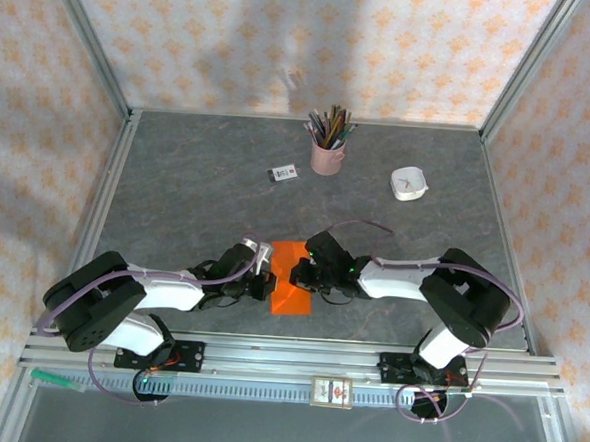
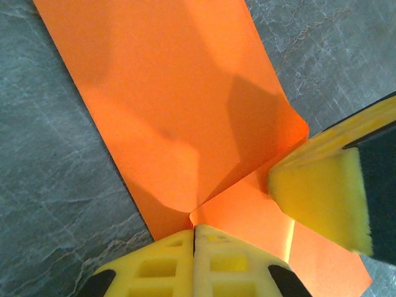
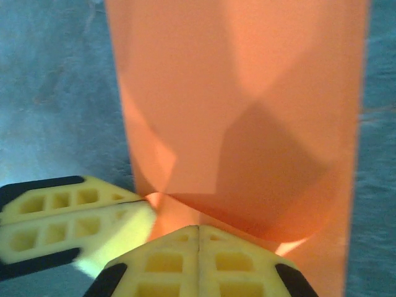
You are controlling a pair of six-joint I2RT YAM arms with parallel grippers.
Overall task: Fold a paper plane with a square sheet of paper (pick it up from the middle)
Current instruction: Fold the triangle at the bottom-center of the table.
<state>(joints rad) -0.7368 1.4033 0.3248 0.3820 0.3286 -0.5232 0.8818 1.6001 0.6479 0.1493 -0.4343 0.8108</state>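
Both my left claw (image 2: 194,232) and right claw (image 3: 198,232) are pressed together, tips touching the orange paper (image 1: 289,295) on the table (image 1: 196,195).

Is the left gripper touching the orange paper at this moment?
Touching. The left wrist view shows it: the left gripper is shut, and a creased corner of the orange paper runs into the seam between its fingertips.

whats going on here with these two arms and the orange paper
The robot is partway through folding the orange paper. The left end effector and right end effector are both closed, tips on the sheet from opposite sides, close together at a crease. Flaps are folded in, but it's no plane yet.
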